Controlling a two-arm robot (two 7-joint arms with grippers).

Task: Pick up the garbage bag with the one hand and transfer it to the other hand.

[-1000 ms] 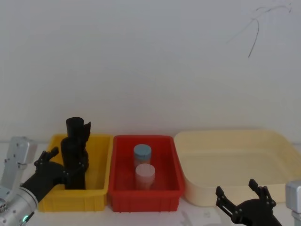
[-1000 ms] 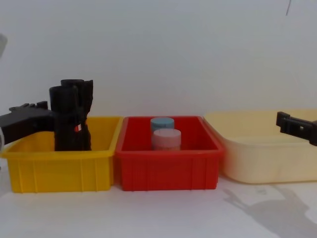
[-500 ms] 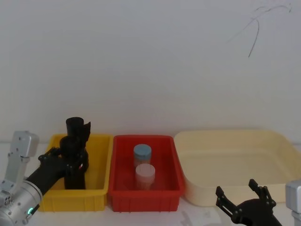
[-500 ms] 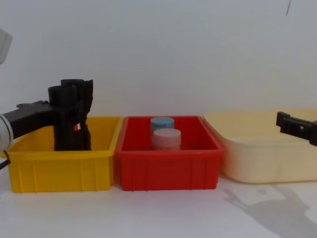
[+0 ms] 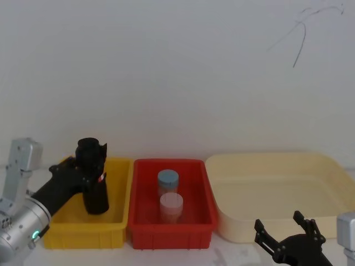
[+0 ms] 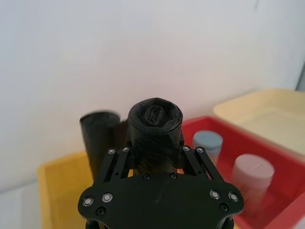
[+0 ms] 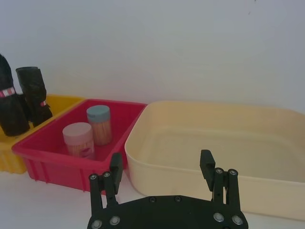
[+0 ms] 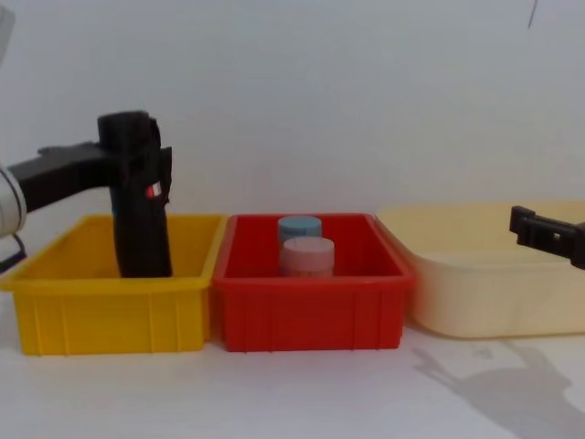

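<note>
The garbage bag [image 5: 95, 191], a tall black crinkled roll with a red-and-white label [image 8: 154, 190], hangs slightly tilted over the yellow bin [image 5: 117, 220]. Its lower end is still inside the bin walls. My left gripper [image 5: 87, 173], on the green-lit arm, is shut on the roll's upper part; from the left wrist, its fingers clamp the garbage bag [image 6: 155, 131] on both sides. In the chest view the garbage bag [image 8: 139, 219] rises well above the bin rim. My right gripper [image 5: 285, 235] waits open and low, in front of the cream tub, fingers spread [image 7: 161, 161].
A second black roll [image 6: 97, 138] with a notched top stands behind in the yellow bin. The red bin [image 5: 169, 237] holds a blue-lidded jar [image 5: 167, 180] and a pink-lidded jar [image 5: 171, 204]. A wide cream tub [image 5: 277, 191] sits on the right. A white wall is close behind.
My left gripper closed on the garbage bag and lifted it upward and slightly towards the red bin. The right gripper has not moved.
</note>
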